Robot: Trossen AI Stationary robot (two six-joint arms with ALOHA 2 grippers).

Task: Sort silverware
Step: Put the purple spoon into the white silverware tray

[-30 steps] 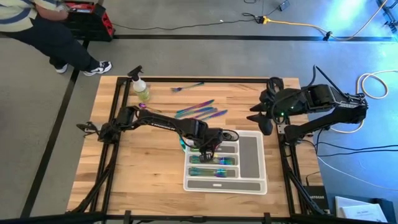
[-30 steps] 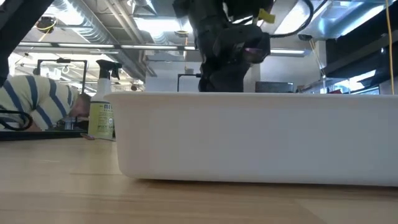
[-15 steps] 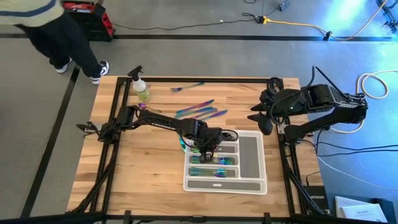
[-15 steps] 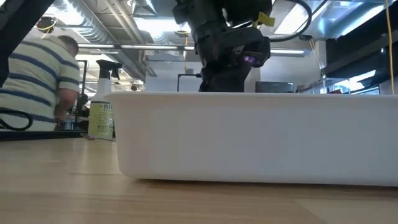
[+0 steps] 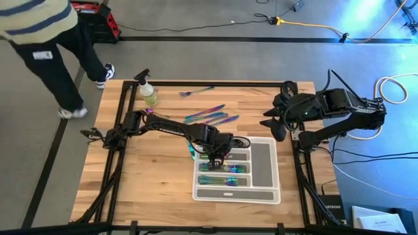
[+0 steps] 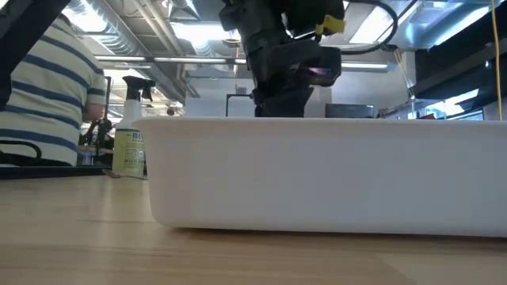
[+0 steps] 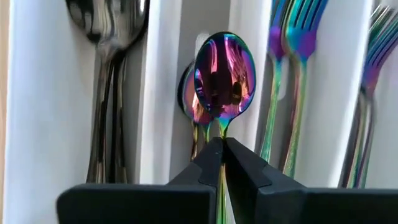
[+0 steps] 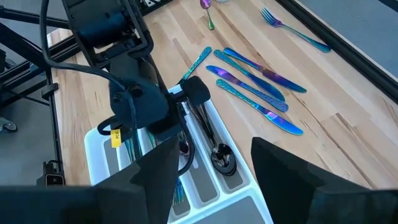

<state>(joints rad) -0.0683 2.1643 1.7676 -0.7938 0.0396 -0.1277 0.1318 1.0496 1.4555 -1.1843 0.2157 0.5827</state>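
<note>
My left gripper (image 5: pixel 215 156) is shut on an iridescent spoon (image 7: pixel 224 73) over the white compartment tray (image 5: pixel 270 194). Below the held spoon, another iridescent spoon (image 7: pixel 189 104) lies in the compartment. Dark spoons (image 7: pixel 106 37) fill the neighbouring slot on one side and rainbow forks (image 7: pixel 292 62) the slots on the other. Loose knives (image 5: pixel 212 116) and a fork (image 5: pixel 196 91) lie flat on the table beyond the tray. My right gripper (image 8: pixel 214 186) waits open, raised at the table's right side. My left gripper pinches the spoon's slim handle (image 7: pixel 219 132) just behind the bowl, between its two fingertips (image 7: pixel 208 163). The fingers come steeply from above and lie along the handle. The bowl sticks out past the fingertips, down into the tray; I cannot tell whether it touches the spoon beneath.
A yellow-green spray bottle (image 5: pixel 149 93) stands at the table's far left, with a small spoon (image 5: pixel 153 112) beside it. A person in a striped shirt (image 5: pixel 39 26) walks past the far left corner. The tray's near wall (image 6: pixel 317 174) fills the low view.
My left gripper has stayed over the tray and rolled a little about its own pointing line, still shut on the spoon. The person has walked along the floor beside the table's far left corner.
</note>
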